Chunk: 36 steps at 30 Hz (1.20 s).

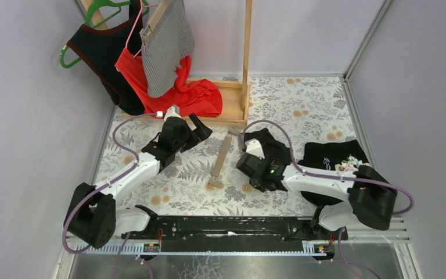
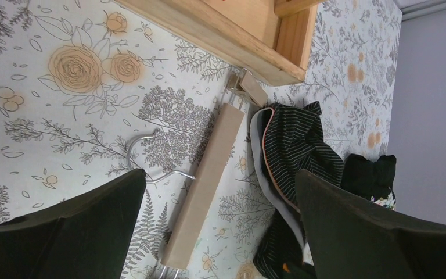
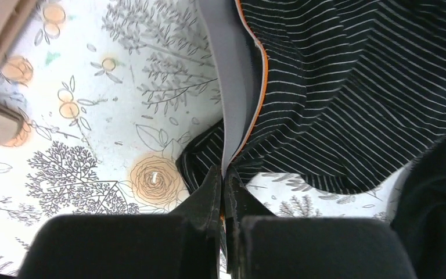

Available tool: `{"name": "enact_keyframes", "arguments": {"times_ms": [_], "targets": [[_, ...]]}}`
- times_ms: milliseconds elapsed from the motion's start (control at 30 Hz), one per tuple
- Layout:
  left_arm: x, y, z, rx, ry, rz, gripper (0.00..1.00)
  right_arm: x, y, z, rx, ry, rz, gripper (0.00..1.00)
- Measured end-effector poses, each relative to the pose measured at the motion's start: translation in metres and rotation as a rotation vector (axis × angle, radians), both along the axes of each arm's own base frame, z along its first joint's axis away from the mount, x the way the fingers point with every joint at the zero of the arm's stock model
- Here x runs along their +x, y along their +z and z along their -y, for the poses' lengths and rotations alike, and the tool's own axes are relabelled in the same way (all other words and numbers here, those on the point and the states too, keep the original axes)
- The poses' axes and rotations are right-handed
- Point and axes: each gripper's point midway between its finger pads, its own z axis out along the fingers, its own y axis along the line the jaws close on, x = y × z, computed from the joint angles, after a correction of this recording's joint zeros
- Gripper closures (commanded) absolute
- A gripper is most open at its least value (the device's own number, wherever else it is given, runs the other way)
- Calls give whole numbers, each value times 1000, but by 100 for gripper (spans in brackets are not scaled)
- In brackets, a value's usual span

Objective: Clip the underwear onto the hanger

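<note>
- Your right claw (image 3: 223, 180) is closed tight on the grey waistband (image 3: 232, 87) of the underwear (image 3: 348, 87). The band's edge is pinched between the fingers.
- The underwear lies just to the right of the hanger (image 1: 221, 158), beside its far end. Whether the cloth touches the hanger there, I cannot tell.
- The hanger lies flat on the table. Its long axis runs from near-left to far-right, and the far clip (image 2: 247, 87) is the end nearest to the underwear.
- The waistband runs roughly along the hanger, not across it.
- Your left claw (image 1: 202, 128) stands wide open and holds nothing. It is to the left of the hanger's far half and apart from it.
- I judge that the coming move depends on the right arm. The band must go a short way left, toward the far clip, while the left claw is well placed to work the clip.
</note>
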Motion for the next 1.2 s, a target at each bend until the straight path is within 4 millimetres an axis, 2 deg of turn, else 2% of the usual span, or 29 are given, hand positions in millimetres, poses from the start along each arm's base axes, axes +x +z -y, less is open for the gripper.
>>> {"name": "enact_keyframes", "arguments": {"times_ms": [100, 200, 333, 367, 400, 500, 567, 667, 733, 800, 833, 900, 967, 1033, 1200], "targets": [[3, 2, -5, 0, 14, 5, 0, -10, -16, -9, -60, 41, -30, 96], [5, 3, -11, 2, 28, 11, 0, -21, -23, -17, -79, 83, -50, 90], [9, 4, -18, 4, 46, 15, 0, -34, -20, -35, -29, 143, -69, 57], [9, 4, -19, 3, 48, 14, 0, -37, -17, -39, -6, 153, -73, 51], [9, 4, -19, 3, 49, 13, 0, -39, -12, -45, 27, 170, -76, 47], [10, 1, -18, 3, 45, 4, 0, -41, 16, -62, 151, 210, -47, 46], [12, -2, -16, 4, 39, -8, 0, -39, 38, -69, 216, 229, -13, 39], [12, -7, -15, 6, 33, -24, 0, -31, 67, -75, 263, 253, 46, 40], [11, -9, -14, 5, 28, -29, 0, -12, 84, -76, 285, 248, 72, 43], [11, -9, -14, 3, 26, -29, 0, 22, 97, -66, 292, 204, 111, 46], [12, -8, -13, 1, 24, -27, 0, 46, 102, -59, 289, 170, 137, 46], [13, -6, -12, -5, 21, -20, 0, 80, 103, -46, 266, 123, 167, 47], [14, -4, -11, -11, 17, -13, 0, 108, 96, -38, 243, 100, 171, 49], [16, -4, -7, -24, 7, -13, 0, 127, 84, -37, 221, 100, 150, 50], [26, -10, 4, -72, -7, -29, 3, 168, 53, -51, 212, 124, 83, 51]]}}
